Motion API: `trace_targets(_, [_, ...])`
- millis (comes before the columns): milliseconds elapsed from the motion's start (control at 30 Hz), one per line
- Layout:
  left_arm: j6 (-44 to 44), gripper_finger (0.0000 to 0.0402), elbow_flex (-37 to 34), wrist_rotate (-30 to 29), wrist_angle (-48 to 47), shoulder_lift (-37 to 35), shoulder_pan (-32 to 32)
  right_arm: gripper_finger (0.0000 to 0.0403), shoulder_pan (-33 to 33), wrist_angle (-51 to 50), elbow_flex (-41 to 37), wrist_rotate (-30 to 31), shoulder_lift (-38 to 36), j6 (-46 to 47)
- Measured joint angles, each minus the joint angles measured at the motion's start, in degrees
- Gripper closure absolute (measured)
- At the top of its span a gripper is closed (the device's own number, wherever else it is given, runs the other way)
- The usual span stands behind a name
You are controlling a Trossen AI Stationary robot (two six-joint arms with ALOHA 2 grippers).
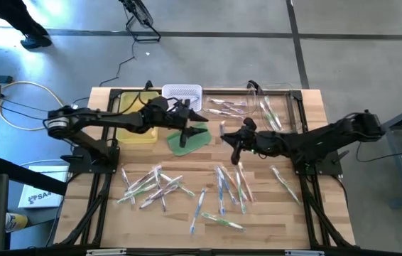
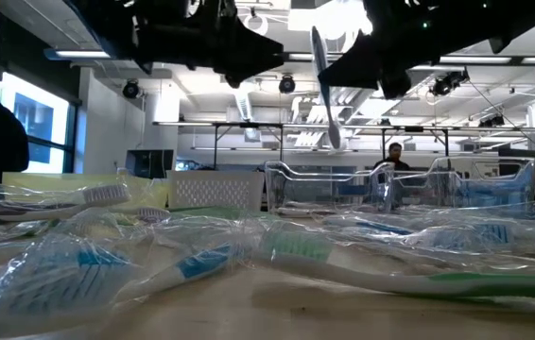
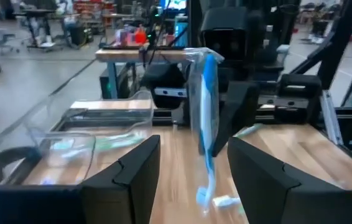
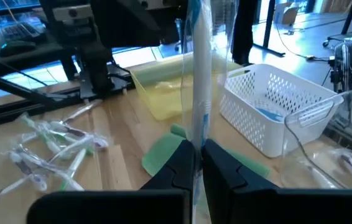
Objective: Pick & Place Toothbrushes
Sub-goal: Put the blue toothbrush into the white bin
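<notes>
1. the wooden table (image 1: 307,213) carries both dark arms, the left reaching in from its left edge, the right from its right edge.
2. along the far side sit a yellow tray (image 1: 136,121), a white perforated basket (image 1: 182,93) and clear plastic bins (image 1: 272,107); a flat green pad (image 1: 189,140) lies just in front of the basket.
3. loose toothbrushes (image 1: 151,186), many in clear shiny wrappers, lie scattered over the near half of the table in two rough clusters, a few more inside the clear bins.
4. the right gripper (image 1: 231,136) hangs above mid-table, fingers pinched tight on the middle of a wrapped toothbrush (image 4: 199,74) with a blue and white handle, holding it upright in the air.
5. the left gripper (image 1: 195,114) hovers just beside it above the green pad, its fingers (image 3: 129,174) spread wide on either side of that upright brush, not touching it in the left wrist view.
6. a person (image 2: 395,156) shows far back in the room.
</notes>
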Motion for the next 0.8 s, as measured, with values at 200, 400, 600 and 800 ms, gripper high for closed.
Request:
trace_targets(200, [4.4, 0.0217, 0.0, 3.1, 5.3, 3.7, -0.9, 0.0395, -0.2, 2.6, 0.0, 0.7, 0.9, -1.1])
trace_targets(400, [4.6, 0.0217, 2.2, 3.2, 8.4, 7.0, -3.0, 0.0395, -0.2, 6.5, 0.0, 0.7, 2.4, -3.4])
trace_targets(600, [1.9, 0.0217, 4.5, 0.8, 7.3, 7.9, -3.0, 0.0395, 0.5, 7.4, 0.0, 0.7, 2.8, -4.5])
trace_targets(800, [1.2, 0.0217, 4.7, 0.7, 7.4, 7.9, -3.5, 0.0395, 1.1, 9.6, 0.0, 0.4, 3.4, -6.0])
